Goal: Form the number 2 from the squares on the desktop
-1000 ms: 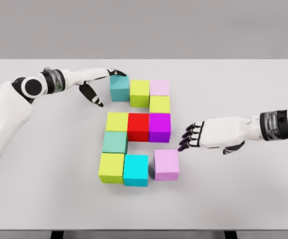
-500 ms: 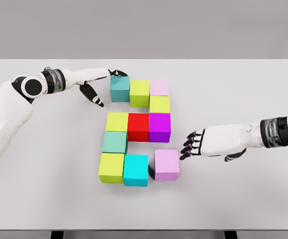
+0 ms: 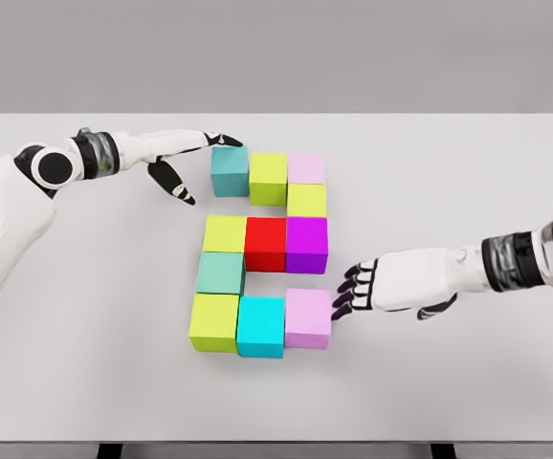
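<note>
- White desk [image 3: 468, 172], carrying the whole block figure mid-desk.
- Looks basically like a finished 2 now: top row starting at the teal cube [image 3: 230, 172], middle row, bottom row closed up.
- Right hand [image 3: 345, 292], fingers spread flat against the pink cube [image 3: 308, 318], just shoved left, gap gone, now touching the cyan cube [image 3: 261, 326].
- Left hand [image 3: 221, 141], fingers loosely spread, fingertips resting on that teal cube, not pinching.
- Hard to tell real contact pressure; both arms cut off at frame edges.

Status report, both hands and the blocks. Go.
Right hand open, fingertips at pink block, flush against cyan block. Left hand open at teal block. Nothing blocking.
</note>
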`<state>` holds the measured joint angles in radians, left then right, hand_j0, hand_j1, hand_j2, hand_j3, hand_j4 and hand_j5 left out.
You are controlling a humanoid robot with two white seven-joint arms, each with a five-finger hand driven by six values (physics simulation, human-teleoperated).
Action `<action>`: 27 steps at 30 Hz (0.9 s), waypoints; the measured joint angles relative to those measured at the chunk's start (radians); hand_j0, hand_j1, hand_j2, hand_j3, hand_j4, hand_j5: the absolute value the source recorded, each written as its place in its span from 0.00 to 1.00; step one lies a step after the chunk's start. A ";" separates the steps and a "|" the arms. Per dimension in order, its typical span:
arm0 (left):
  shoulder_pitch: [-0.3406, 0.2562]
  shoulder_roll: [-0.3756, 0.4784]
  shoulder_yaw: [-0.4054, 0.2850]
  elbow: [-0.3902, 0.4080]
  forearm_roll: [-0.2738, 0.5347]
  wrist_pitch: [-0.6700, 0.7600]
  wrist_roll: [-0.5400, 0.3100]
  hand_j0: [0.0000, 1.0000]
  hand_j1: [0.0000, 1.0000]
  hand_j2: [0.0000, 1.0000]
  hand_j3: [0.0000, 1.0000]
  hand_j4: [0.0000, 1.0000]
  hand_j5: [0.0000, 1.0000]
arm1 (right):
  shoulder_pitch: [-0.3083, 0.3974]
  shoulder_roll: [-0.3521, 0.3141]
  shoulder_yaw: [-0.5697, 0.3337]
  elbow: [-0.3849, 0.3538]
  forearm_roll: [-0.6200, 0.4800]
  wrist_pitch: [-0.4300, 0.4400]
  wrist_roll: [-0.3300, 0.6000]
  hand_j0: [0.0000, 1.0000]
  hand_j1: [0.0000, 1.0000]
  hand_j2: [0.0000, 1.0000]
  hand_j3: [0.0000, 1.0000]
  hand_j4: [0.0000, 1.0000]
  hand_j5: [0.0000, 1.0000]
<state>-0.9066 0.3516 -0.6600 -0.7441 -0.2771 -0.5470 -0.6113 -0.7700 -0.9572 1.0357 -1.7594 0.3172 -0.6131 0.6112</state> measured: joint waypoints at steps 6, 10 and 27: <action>-0.006 0.001 0.001 -0.002 -0.001 -0.027 0.000 1.00 1.00 1.00 1.00 1.00 1.00 | -0.012 -0.006 -0.024 0.033 0.001 0.000 0.000 1.00 1.00 1.00 1.00 1.00 1.00; -0.021 0.014 0.003 -0.002 0.000 -0.033 0.000 1.00 1.00 1.00 1.00 1.00 1.00 | -0.021 -0.005 -0.036 0.071 0.001 0.000 0.000 1.00 1.00 1.00 1.00 1.00 1.00; -0.049 -0.033 -0.013 0.053 -0.080 0.071 0.000 1.00 1.00 1.00 1.00 1.00 1.00 | -0.094 0.046 -0.079 0.275 -0.008 0.000 0.000 1.00 1.00 1.00 1.00 1.00 1.00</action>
<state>-0.9557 0.3190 -0.6732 -0.6908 -0.3570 -0.4757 -0.6113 -0.8636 -0.9116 0.9572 -1.4848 0.3094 -0.6133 0.6112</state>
